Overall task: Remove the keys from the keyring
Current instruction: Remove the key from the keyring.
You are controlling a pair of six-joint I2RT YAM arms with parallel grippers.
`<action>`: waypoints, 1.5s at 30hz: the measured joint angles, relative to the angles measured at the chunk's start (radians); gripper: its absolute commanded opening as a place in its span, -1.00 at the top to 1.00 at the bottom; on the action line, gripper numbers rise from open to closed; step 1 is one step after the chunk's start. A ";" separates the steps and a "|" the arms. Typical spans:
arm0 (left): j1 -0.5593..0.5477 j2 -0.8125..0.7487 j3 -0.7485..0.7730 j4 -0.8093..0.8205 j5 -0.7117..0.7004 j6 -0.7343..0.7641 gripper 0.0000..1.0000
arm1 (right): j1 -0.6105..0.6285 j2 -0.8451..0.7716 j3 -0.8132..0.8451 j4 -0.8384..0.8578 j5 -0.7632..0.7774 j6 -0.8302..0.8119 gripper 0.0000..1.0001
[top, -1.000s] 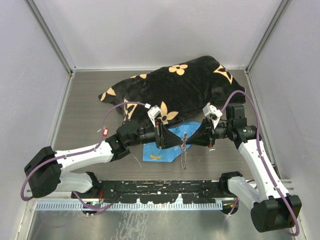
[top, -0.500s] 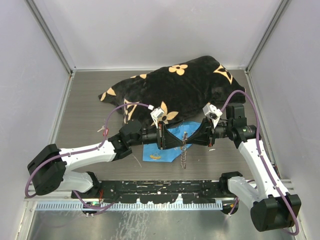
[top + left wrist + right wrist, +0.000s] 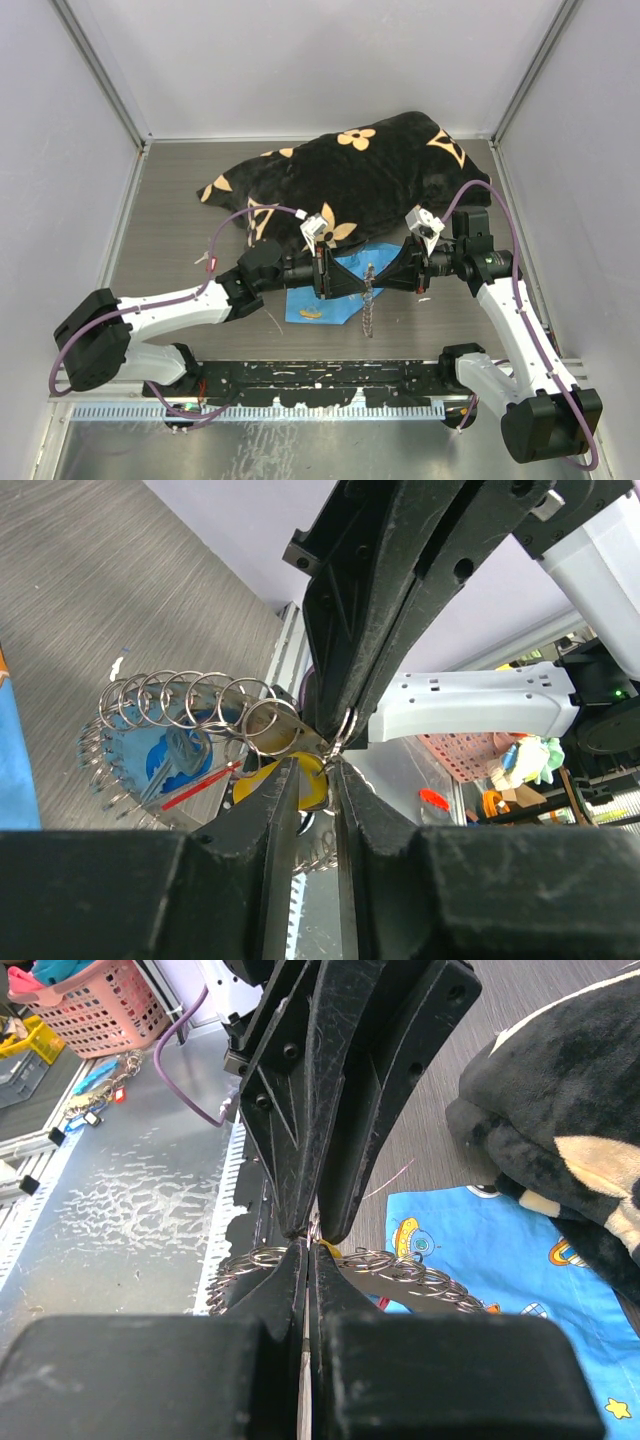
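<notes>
In the centre of the overhead view the two grippers meet tip to tip above the cloth [image 3: 300, 305]. The right gripper [image 3: 308, 1252] is closed tight on the keyring [image 3: 190, 695] and holds it up, so the keys [image 3: 168, 760] hang free. The left gripper [image 3: 312, 772] is almost closed around the yellow key [image 3: 308, 785]. Whether it really pinches it, I cannot tell.

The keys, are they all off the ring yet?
Not yet. A yellow bit lying on the blue cloth is only part of its print. Now the right gripper pinches the keyring while the left gripper noses at a yellow-headed key. A blue key and a red key hang among the rings, so those are left.
</notes>
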 measured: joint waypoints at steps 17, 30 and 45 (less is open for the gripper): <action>0.000 -0.042 0.000 0.001 -0.003 0.000 0.54 | 0.000 0.000 0.000 0.002 -0.001 0.001 0.98; 0.000 -0.038 0.019 -0.010 -0.003 0.006 1.00 | 0.000 0.000 0.000 0.003 -0.016 0.004 0.99; 0.000 -0.038 0.018 -0.055 -0.046 0.015 1.00 | -0.006 0.036 0.014 0.055 0.000 0.099 0.99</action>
